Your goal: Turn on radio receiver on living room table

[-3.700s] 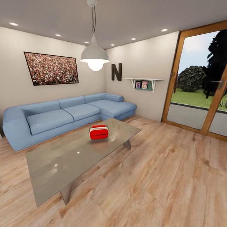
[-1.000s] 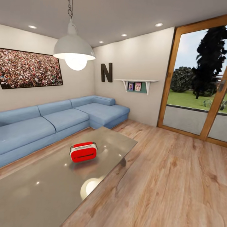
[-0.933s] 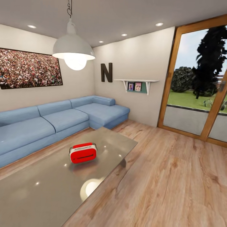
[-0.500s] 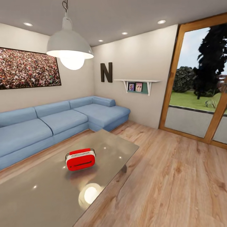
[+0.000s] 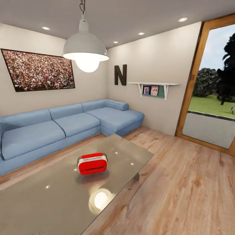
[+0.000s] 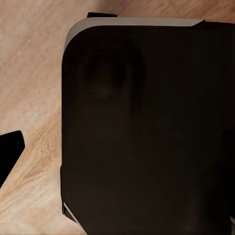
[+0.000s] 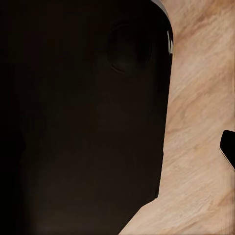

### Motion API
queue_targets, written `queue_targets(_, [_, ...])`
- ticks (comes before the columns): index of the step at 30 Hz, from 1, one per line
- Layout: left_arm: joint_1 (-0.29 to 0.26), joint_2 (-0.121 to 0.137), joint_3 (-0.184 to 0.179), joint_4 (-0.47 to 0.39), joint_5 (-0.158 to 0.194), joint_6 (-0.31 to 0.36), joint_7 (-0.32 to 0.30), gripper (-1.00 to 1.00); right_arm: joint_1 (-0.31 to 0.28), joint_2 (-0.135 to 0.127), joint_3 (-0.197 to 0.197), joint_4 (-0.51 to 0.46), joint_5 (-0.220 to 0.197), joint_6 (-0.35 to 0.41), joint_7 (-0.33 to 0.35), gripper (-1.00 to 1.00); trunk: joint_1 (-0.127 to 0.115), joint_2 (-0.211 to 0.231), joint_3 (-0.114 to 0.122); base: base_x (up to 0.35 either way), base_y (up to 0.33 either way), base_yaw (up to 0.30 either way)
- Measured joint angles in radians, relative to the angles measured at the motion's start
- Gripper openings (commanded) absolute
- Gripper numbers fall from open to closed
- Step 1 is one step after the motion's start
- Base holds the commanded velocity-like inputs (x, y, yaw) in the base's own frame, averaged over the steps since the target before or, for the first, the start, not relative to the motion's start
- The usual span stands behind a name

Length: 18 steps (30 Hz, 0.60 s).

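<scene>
Since half a second ago the whole head view has slid: the sofa, the lamp and the letter N all sit further right in the picture, and less of the glass door shows. That is the camera turning, not the furniture moving. Against the view from 3.7 seconds ago, the surface now fills much more of the lower picture, so the robot stands closer to it.

The radio receiver [image 5: 92, 164] stands upright on the glossy grey surface [image 5: 39, 202], toward its far half and near the right edge, well apart from the corner. Its thin loop handle lies along the top. A bright round reflection of the dome lamp [image 5: 85, 50] sits on the surface just in front of the radio. Behind the surface runs the blue L-shaped sofa [image 5: 65, 125], with the crowd picture [image 5: 39, 69] on the wall above it, the black letter N [image 5: 120, 74] on the next wall and a small white shelf [image 5: 153, 87] with two photos beside it. The wood-framed glass door [image 5: 212, 88] opens onto grass and dark trees.

In the left wrist view a dark rounded body [image 6: 147, 127] hangs over light wood floor [image 6: 29, 73]; in the right wrist view a similar dark body [image 7: 83, 117] covers most of the floor [image 7: 200, 122]. Whether either hand is open or closed cannot be told, and nothing shows in their hold.
</scene>
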Motion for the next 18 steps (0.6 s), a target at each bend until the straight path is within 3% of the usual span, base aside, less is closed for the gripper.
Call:
queue_targets(10, [0.0, -0.001, 0.0, 0.0, 0.0, 0.0, 0.0, 1.0, 0.0, 0.0, 0.0, 0.0, 0.0, 0.0, 0.0, 1.0, 0.0, 0.0, 0.0, 0.0, 0.0, 0.255])
queue_targets(18, [0.0, -0.001, 0.0, -0.001, 0.0, 0.0, 0.0, 1.0, 0.0, 0.0, 0.0, 0.0, 0.0, 0.002, 0.0, 1.0, 0.0, 0.0, 0.0, 0.0, 0.0, 0.043])
